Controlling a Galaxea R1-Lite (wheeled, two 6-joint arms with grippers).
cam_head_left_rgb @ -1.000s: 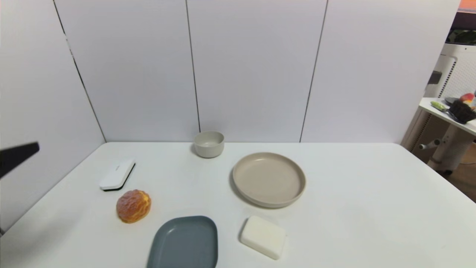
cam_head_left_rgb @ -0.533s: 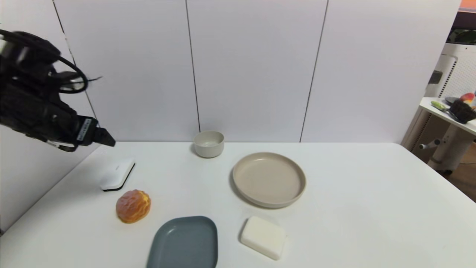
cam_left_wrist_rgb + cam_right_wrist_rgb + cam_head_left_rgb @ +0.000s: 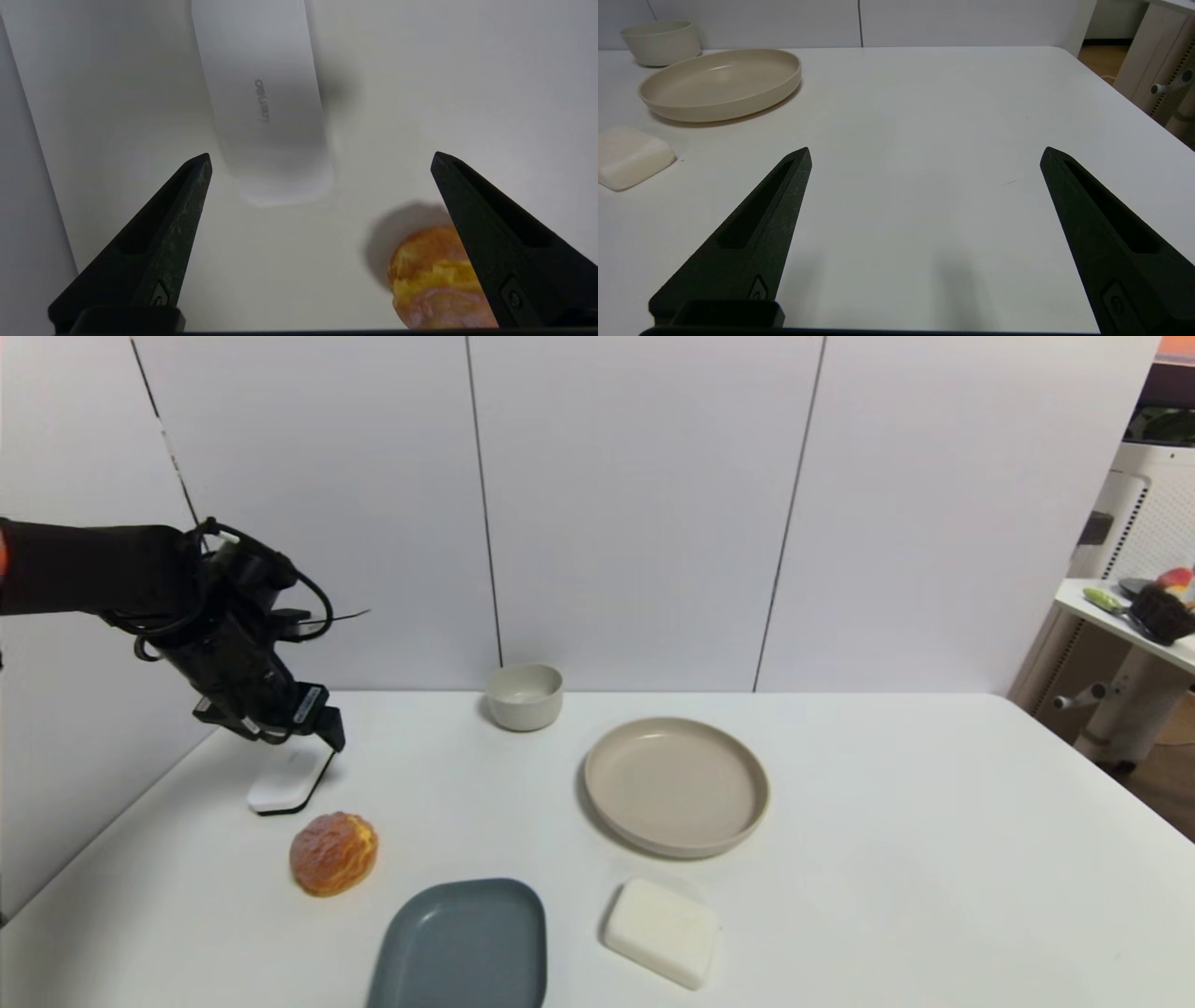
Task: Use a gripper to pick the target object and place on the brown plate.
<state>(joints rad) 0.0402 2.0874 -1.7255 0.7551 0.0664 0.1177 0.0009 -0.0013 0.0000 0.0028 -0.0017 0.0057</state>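
The flat white block with a thin black base lies at the table's far left; in the left wrist view it shows small grey lettering on top. My left gripper hangs just above its far end, open and empty, with the jaws spread wide. The brown plate sits right of centre and is empty; it also shows in the right wrist view. My right gripper is open and empty, low over bare table at the right, out of the head view.
An orange bumpy bun lies just in front of the white block, close to one left finger. A grey-blue tray and a cream soap-like block sit at the front. A small beige bowl stands by the back wall. A wall runs along the left.
My left arm has swung in from the left edge and come down to just above the white block. Nothing on the table has moved.
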